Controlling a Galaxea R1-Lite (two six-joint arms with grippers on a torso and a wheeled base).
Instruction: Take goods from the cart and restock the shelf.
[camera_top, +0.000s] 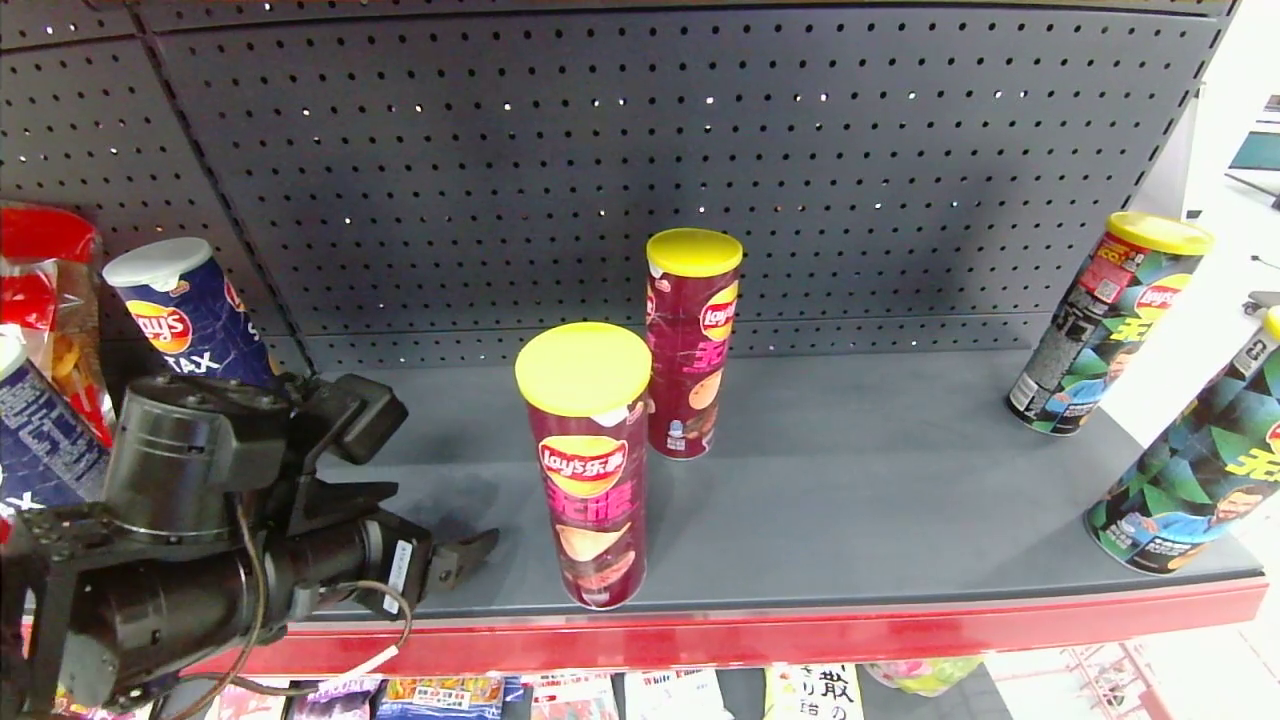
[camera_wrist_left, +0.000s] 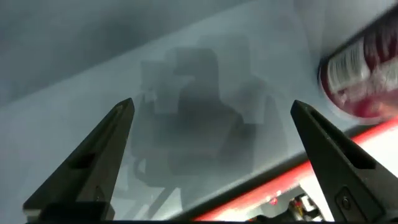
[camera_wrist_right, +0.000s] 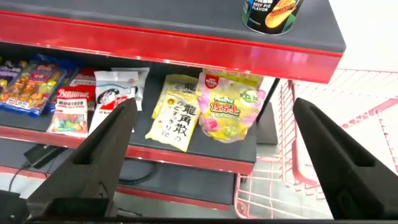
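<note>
My left hand (camera_wrist_left: 212, 104), spread and empty, sits beside the tall maroon cardboard chip tube (camera_top: 590, 470), yellow-lidded: likely light, slick, crushable; I'd clasp its middle gently.

Snack packets (camera_wrist_right: 177, 115) lying flat in row; black cable (camera_wrist_right: 37, 155) beneath them.

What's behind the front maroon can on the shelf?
A second maroon can, yellow-lidded and upright, stands behind the front maroon can, a little toward the robot's right; beyond it, the perforated back panel. The shelf floor directly behind is bare.
</note>
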